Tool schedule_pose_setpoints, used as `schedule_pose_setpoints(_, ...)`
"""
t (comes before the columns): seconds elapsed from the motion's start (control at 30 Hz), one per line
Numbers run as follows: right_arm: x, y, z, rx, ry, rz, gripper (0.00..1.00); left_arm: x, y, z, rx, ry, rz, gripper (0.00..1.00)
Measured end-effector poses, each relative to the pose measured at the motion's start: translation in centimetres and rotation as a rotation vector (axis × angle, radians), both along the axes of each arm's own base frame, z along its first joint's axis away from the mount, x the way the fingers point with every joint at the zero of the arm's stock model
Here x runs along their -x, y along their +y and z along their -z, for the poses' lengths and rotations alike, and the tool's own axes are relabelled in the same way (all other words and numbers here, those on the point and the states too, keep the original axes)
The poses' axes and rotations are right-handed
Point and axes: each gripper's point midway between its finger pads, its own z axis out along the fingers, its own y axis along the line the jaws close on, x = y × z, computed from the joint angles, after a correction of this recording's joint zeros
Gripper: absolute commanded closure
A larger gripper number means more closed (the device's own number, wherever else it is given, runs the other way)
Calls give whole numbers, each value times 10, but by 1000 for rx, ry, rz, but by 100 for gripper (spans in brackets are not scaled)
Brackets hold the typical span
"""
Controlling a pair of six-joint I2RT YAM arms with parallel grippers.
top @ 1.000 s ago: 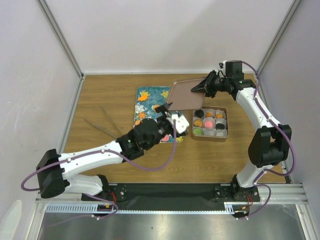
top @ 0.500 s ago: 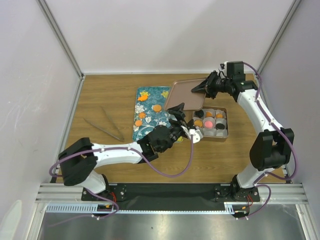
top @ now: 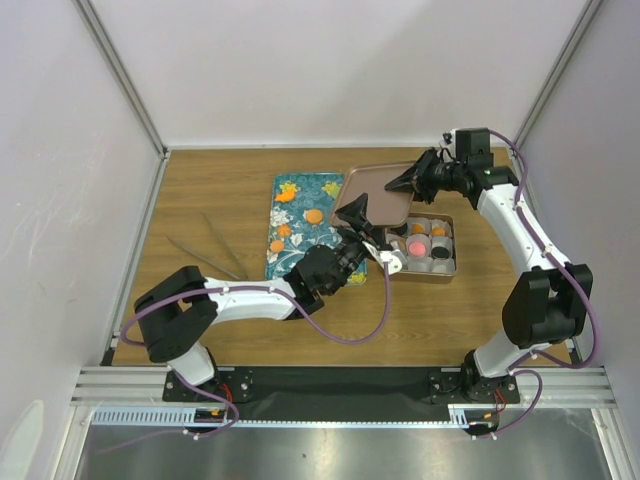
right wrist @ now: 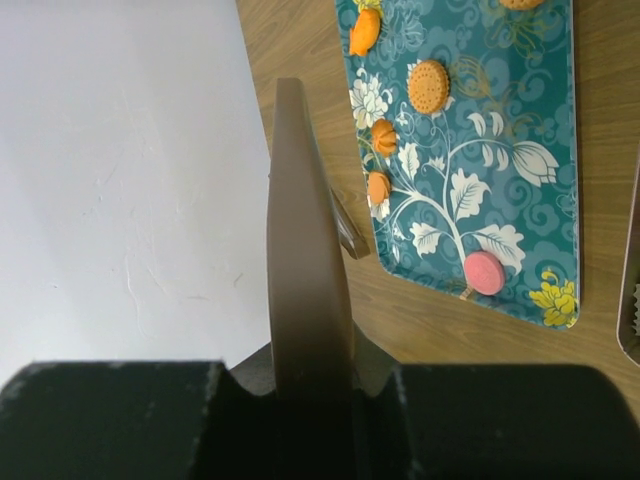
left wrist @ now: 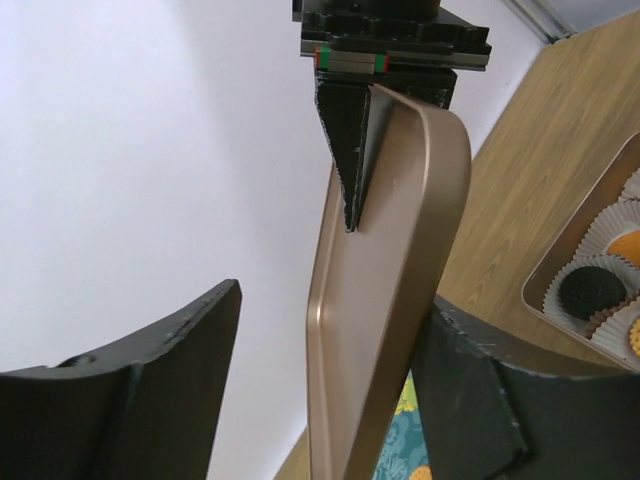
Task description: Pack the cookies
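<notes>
Brown wood table (top: 200,200) carries a teal flowered tray (top: 305,200) on the left and a rose-gold tin (top: 421,278) just beside it. Above the gap between them the lid (top: 378,192) is held off the table at a tilt, ready, I judge, to go onto the tin. The right gripper (top: 404,181) is clamped tight on the lid's right edge. The left gripper (top: 372,238) has its fingers spread wide on either side of the lid's near edge; one finger looks to touch it, but nothing is gripped.

Most cookies (top: 412,246) sit in paper cups in the tin, yet a few lie on the tray, so closing up looks premature. The overhead view loses a pink cookie (right wrist: 485,272) where the left arm crosses the tray. The right wrist view shows it near a corner, with an orange cookie (right wrist: 428,86) farther up. Only the left wrist view shows the gap between finger and lid.
</notes>
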Motion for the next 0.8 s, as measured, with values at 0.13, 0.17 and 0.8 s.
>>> schedule_pose_setpoints(0.13, 1, 0, 4, 3, 10, 1, 100, -1, -4, 5, -31, -23, 2, 41)
schedule_pose_setpoints(0.17, 1, 0, 4, 2, 11, 1, 100, -1, -4, 5, -37, -31, 1, 44)
schedule_pose_setpoints(0.8, 2, 0, -3, 27, -60, -19, 0, -10, -23, 3, -115, -24, -8, 100)
